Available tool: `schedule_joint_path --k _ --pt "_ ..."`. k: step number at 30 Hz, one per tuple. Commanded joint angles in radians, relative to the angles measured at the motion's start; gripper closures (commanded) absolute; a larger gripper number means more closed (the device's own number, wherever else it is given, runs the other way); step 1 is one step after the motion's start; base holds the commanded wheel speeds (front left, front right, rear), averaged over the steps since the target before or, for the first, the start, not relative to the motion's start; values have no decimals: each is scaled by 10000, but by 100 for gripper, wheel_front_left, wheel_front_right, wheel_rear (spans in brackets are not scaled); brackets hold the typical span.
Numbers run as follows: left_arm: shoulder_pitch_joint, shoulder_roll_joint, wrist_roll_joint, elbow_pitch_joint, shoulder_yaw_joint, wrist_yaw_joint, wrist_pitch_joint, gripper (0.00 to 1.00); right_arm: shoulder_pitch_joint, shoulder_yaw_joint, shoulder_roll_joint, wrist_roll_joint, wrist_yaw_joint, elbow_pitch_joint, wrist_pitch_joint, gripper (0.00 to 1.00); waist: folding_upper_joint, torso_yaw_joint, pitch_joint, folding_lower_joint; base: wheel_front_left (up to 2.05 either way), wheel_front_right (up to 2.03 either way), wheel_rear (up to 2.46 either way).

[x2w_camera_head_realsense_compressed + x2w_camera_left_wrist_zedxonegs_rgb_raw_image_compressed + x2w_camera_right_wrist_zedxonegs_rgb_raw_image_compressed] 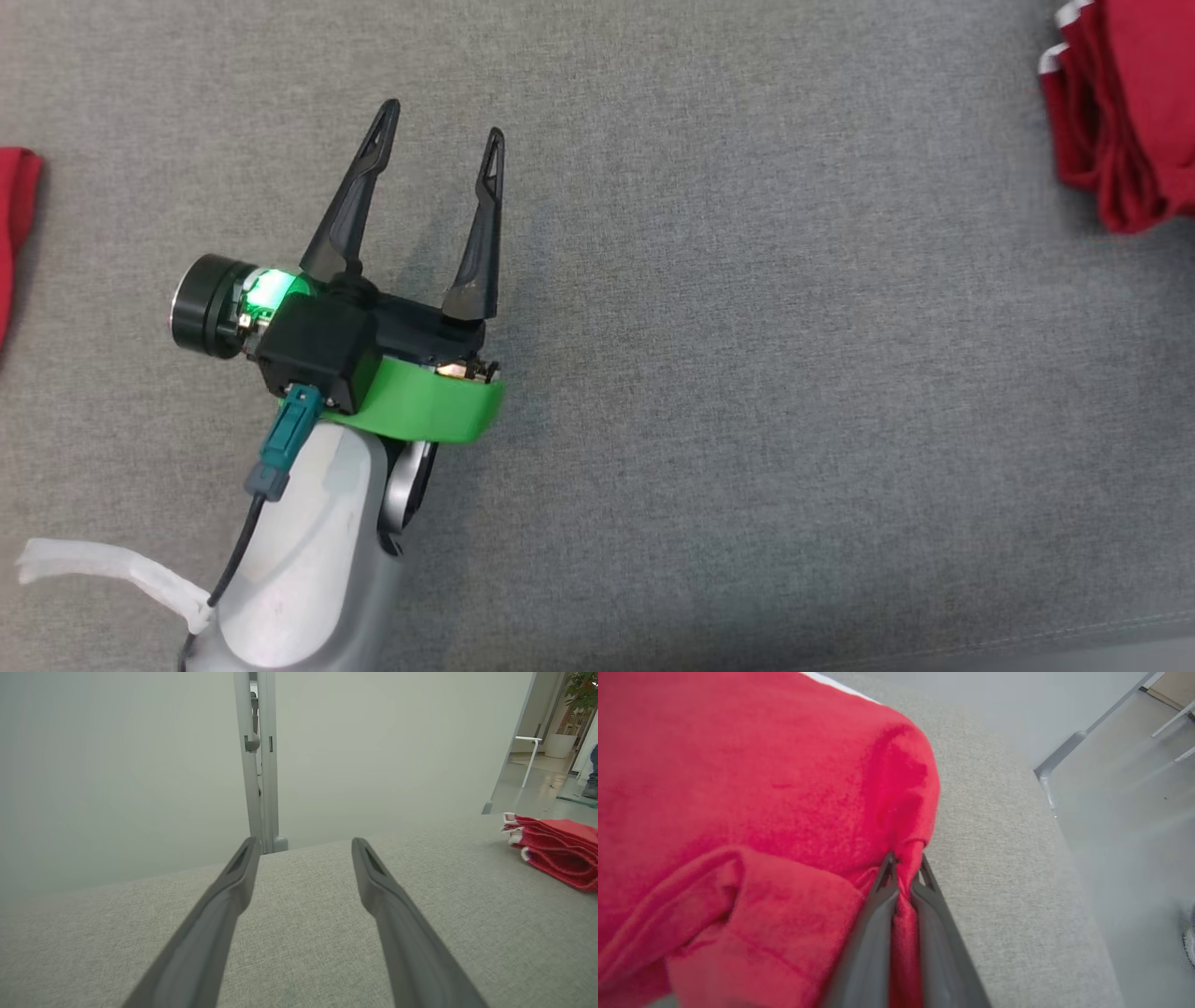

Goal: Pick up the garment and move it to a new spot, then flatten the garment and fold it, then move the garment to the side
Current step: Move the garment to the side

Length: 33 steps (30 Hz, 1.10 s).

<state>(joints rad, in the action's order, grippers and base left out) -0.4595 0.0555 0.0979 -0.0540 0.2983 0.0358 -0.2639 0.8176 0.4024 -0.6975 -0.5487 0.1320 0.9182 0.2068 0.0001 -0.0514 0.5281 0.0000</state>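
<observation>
fabric, grey and finely woven, covers the flat surface [794,420] under the head camera. my left gripper [442,119] hangs over it left of centre, its two long, dark, tapering fingers spread wide with nothing between them. behind them sit a boxy black housing, a glossy green ring [429,406] and a teal connector [285,443] on a smooth silver forearm. the garment [1130,112], red and soft, is bunched in layered folds at the upper right corner, well apart from that gripper. another piece of red cloth [14,233] lies at the left edge, and a frayed white strip [112,569] at the lower left.

the left wrist view looks along the open fingers and adds the garment's side face [556,851]: stacked folds with white trim [515,837], lying on the surface off to the right. past the surface's far edge stand a plain pale wall [117,765] and a slim grey post [261,765]. at the far right are a shiny floor and a shoe [589,792].

the right wrist view gives the grip itself. my right gripper [906,863] is closed tight on a pinch of the garment [761,788], with a thin ridge of red squeezed between the two fingers. the cloth looks fuzzy and rises in a rounded hump to the left, with a rolled fold below. the grey surface runs along its right side to a rounded edge.
</observation>
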Motion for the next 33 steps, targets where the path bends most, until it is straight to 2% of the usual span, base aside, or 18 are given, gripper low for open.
schedule_joint_path --k 1,4,6,7,8,9,14,17,20,25,27,33 --pt "-310 57 -117 105 57 74 -3 0 379 -83 -245 122 -25 293 94 100 -1 -45 683 0 0 0 0" --pt "-521 78 -190 217 150 79 4 0 1105 -334 -584 347 -24 987 238 100 -1 54 1007 0 0 0 0" --pt "-604 113 -214 272 181 92 3 0 1482 -617 -480 385 -24 1388 321 100 -1 80 1134 0 0 0 0" --pt "-639 130 -229 291 186 87 2 0 1607 -726 -445 461 -24 1562 368 77 -1 84 1182 0 0 0 0" --pt "-668 139 -234 301 192 77 2 0 1748 -861 -429 520 -24 1763 389 44 -1 87 1221 0 0 0 0" --pt "-687 144 -233 303 200 71 1 0 1854 -945 -483 545 -24 1889 437 0 -1 100 1255 0 0 0 0" --pt "-634 176 -154 189 146 -15 -1 0 2054 -1624 -275 946 -24 2385 583 0 -1 10 1161 0 0 0 0" --pt "-459 197 -66 57 101 -78 -1 0 1753 -2447 -189 1274 -24 1755 583 0 -1 -116 907 0 0 0 0" --pt "-239 234 4 -72 42 -124 -2 0 910 -3640 160 1780 -22 701 581 0 -1 -279 521 0 0 0 0" --pt "278 330 248 -316 -164 -246 -3 0 -1014 -5411 1427 2679 -24 -1461 582 0 -1 -535 -389 0 0 0 0" --pt "536 350 410 -356 -280 -282 -3 0 -1709 -5831 2016 2961 -22 -2344 583 0 -1 -636 -748 0 0 0 0" --pt "1431 510 656 -531 -620 -462 -4 0 -3765 -6090 3747 3535 -22 -4757 584 0 -1 -750 -1760 0 0 0 0"
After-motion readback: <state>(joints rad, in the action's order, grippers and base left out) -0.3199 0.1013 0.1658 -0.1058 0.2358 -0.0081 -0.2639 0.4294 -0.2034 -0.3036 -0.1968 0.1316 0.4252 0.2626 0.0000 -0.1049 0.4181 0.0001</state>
